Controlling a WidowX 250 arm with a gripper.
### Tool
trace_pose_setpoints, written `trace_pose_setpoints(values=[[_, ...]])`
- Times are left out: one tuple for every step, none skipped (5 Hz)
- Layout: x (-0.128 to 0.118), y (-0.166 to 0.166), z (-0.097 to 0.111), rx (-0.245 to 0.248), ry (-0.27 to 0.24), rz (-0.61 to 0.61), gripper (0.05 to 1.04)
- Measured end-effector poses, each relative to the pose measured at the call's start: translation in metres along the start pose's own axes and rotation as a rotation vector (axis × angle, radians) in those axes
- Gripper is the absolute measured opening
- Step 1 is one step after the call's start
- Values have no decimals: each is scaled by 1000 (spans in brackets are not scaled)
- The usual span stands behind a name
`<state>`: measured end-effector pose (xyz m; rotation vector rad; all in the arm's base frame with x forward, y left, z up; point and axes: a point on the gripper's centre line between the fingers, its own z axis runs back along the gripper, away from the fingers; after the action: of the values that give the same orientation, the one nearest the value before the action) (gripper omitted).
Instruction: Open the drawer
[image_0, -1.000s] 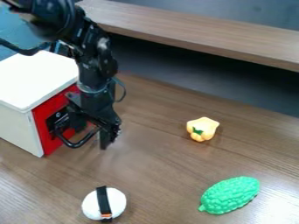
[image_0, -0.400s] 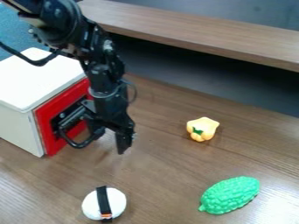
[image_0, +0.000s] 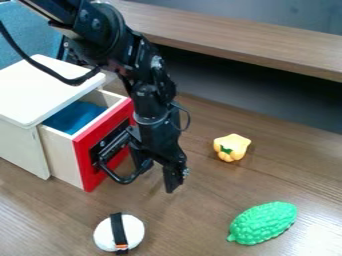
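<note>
See a brown wood-grain tabletop (image_0: 200, 205), glossy with glare at lower right, and a matching wooden ledge (image_0: 254, 39) above a dark recess. At left, find the drawer (image_0: 61, 156) pulled part-way out of a smooth, white-topped cabinet (image_0: 33, 92), with pale walls, flat red front and blue inside. See the black gripper (image_0: 158, 172) at the looped black handle (image_0: 123, 180), jaws parted. Nearby, spot a lobed yellow toy (image_0: 232, 145), a bumpy green oval (image_0: 263, 223) and a rounded white piece (image_0: 103, 234), black-banded.
</note>
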<state>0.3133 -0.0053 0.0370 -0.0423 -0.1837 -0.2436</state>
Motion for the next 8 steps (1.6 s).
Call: trace_pose_setpoints(values=[[-1,-11,-2,-19,6,-14,998],[1,-23,-3,-30,7,-37,998],[2,-30,-3,-37,10,-56,998],[1,-38,-3,-48,15,-77,998],[3,-48,3,-49,0,-102,999],[2,-50,3,-48,6,-105,999],[-4,-45,11,-15,40,-68,998],[-3,-31,36,67,81,0,999]])
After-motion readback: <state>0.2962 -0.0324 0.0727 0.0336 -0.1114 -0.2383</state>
